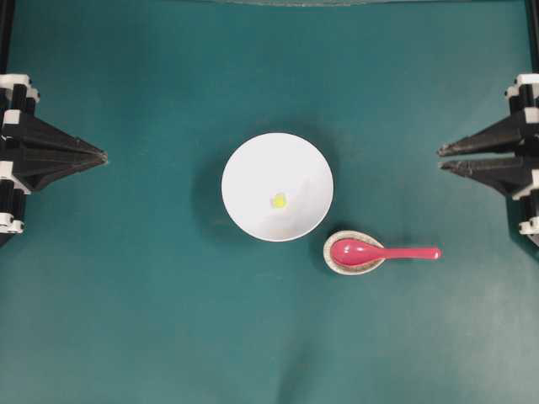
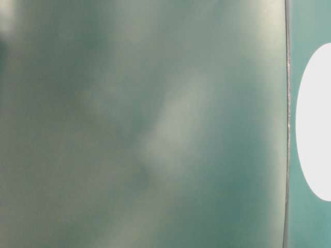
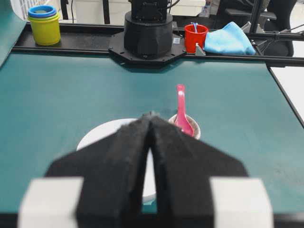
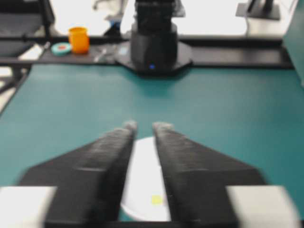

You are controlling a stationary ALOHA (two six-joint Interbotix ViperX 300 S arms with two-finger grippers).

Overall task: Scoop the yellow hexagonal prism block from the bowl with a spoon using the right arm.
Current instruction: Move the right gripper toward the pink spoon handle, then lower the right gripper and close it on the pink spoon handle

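Observation:
The white bowl stands mid-table with the tiny yellow hexagonal prism block inside it; the block also shows between the right fingers in the right wrist view. The pink-red spoon rests with its head in a small speckled dish just right of the bowl, its handle pointing right. My right gripper hangs at the far right edge, open and empty, well away from the spoon. At the far left, my left gripper is shut, its tips together.
In the left wrist view a stack of yellow and blue cups, a red cup and a blue cloth sit beyond the table's far edge. An orange cup shows behind the mat in the right wrist view.

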